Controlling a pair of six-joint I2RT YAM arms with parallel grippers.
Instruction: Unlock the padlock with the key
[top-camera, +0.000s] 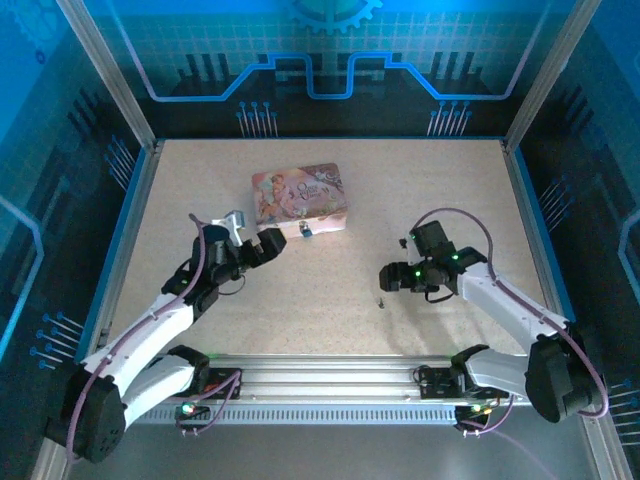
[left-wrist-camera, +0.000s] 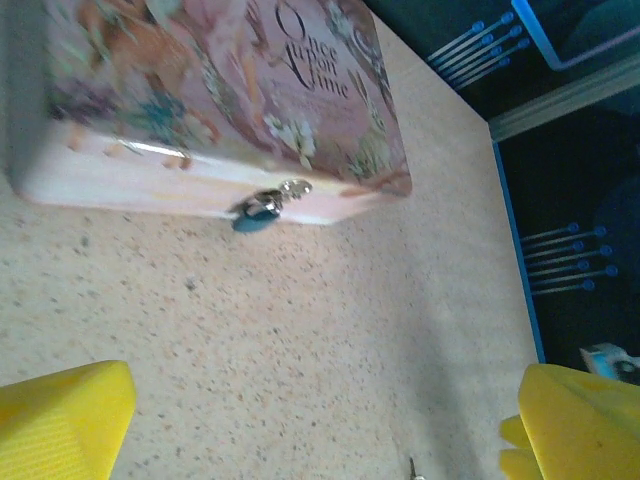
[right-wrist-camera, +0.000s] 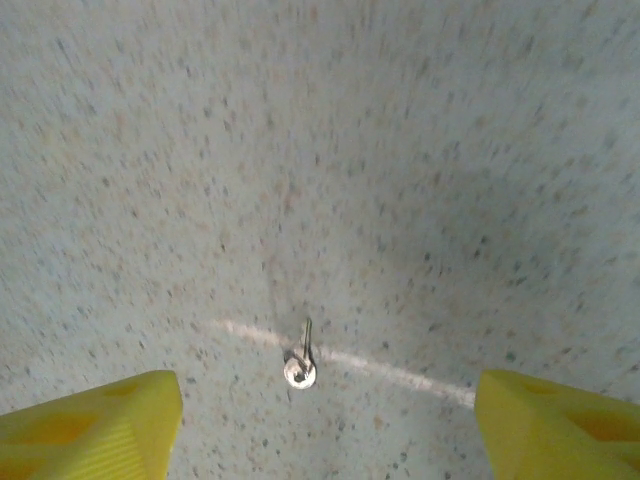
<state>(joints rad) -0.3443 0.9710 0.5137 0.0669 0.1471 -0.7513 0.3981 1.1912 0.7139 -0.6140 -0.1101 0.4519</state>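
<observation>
A pink tin box (top-camera: 298, 195) lies toward the far middle of the speckled table (top-camera: 330, 330). The small blue-teal padlock (left-wrist-camera: 256, 214) hangs at the box's front wall, with its silvery shackle through the clasp and its body low against the wall. The key (right-wrist-camera: 301, 360) lies flat on the table by itself, well apart from the box and to its near right, beside a pale streak on the surface.

The right pincer (right-wrist-camera: 320, 430) hovers low over the key. Its yellow fingers (right-wrist-camera: 90, 425) are spread, and the key sits just ahead of the gap between them, touched by neither. The left pincer (left-wrist-camera: 325, 405) is spread wide and pinches nothing. It is near the box's near-left corner and faces the front wall where the padlock hangs.
</observation>
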